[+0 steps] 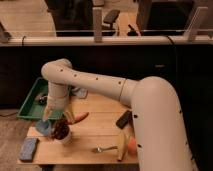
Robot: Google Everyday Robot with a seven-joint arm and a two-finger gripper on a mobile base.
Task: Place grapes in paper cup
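So, at the far left a grey-blue sponge [28, 149] lay on the wooden table [95, 150], with a green tray [31, 98] behind it and a light blue cup [43, 127] just beside the paper cup [65, 138]. The grapes [60, 130] sat in the mouth of the paper cup, and the gripper [59, 121] hung higher up, clear of them. Right of that lay a carrot [80, 118], a fork [103, 148], a banana [121, 144], an orange fruit [132, 146] and a black block [123, 119].
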